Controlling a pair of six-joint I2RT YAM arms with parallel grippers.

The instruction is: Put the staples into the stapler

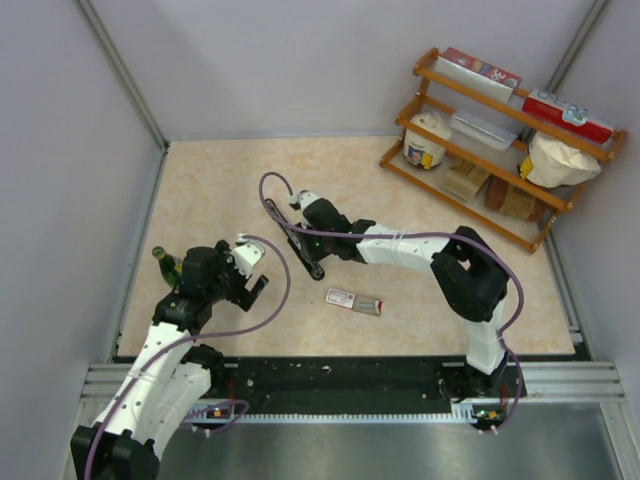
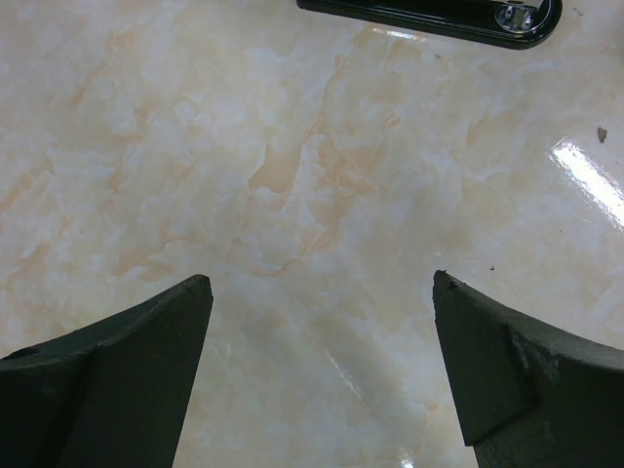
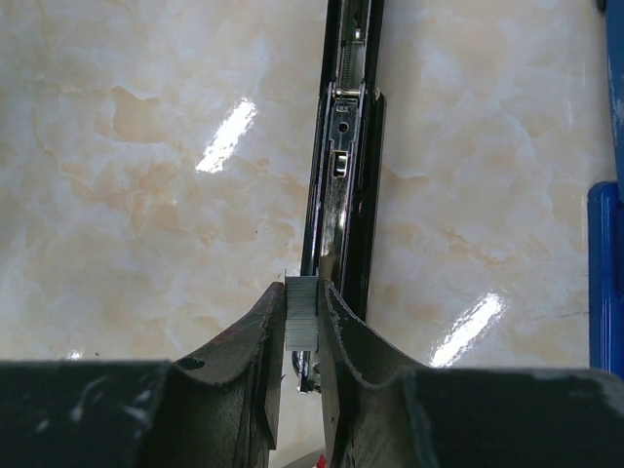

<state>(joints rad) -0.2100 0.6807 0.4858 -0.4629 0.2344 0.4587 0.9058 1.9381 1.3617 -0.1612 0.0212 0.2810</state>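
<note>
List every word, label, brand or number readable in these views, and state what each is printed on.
No text reads clearly in any view.
On the staple box: red print, too small to read.
On the flat red box: white lettering, blurred.
On the red case: pale marks, too small to read.
On the white tub: a label, blurred.
On the stapler: no lettering visible.

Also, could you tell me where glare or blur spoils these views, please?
Left wrist: a bright glare streak on the table at right, and the stapler is cut off by the top edge. Right wrist: two glare patches on the table, yet the staples in the right claw look sharp. Top external: even light, no strong glare.
</note>
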